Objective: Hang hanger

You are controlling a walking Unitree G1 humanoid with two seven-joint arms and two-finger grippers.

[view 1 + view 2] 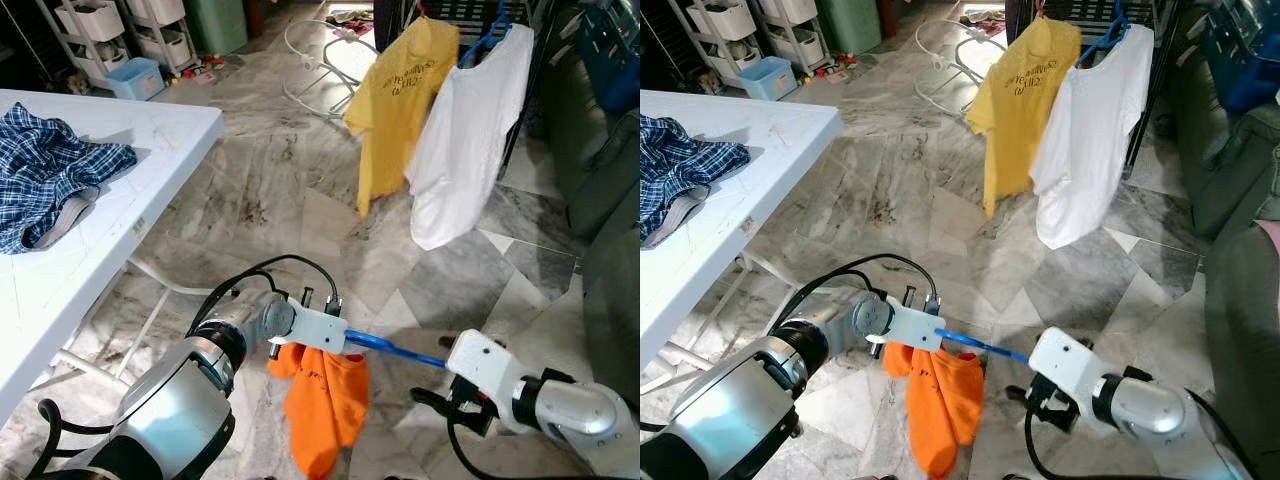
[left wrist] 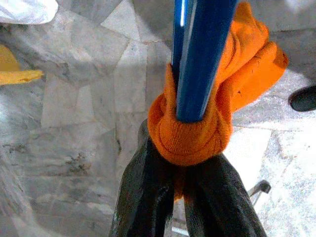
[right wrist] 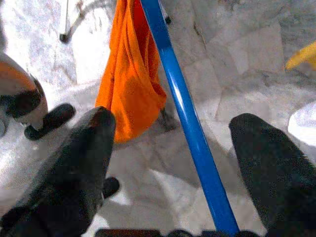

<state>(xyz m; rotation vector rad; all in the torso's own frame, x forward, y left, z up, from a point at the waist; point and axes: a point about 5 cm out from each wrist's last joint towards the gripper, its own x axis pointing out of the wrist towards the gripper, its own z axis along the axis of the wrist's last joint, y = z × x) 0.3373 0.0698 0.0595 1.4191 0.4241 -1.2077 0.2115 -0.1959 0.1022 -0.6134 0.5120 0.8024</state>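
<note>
Blue hanger (image 1: 392, 347) with orange shirt (image 1: 322, 398), held low over marble floor (image 1: 270, 190).
I see left gripper (image 2: 183, 185) clenched on hanger end and cloth; right gripper (image 3: 173, 163) fingers spread, the bar between them.

An orange garment (image 1: 322, 405) hangs on a blue hanger (image 1: 392, 348). Both arms are silver with white wrist housings and black fingers (image 3: 74, 173). The surface (image 1: 150, 180) is white, carrying a blue-and-white plaid cloth (image 1: 45, 175) (grey at its band). Beyond hang a yellow shirt (image 1: 400, 100) and a white shirt (image 1: 468, 140) over grey-veined marble floor (image 1: 270, 190).
</note>
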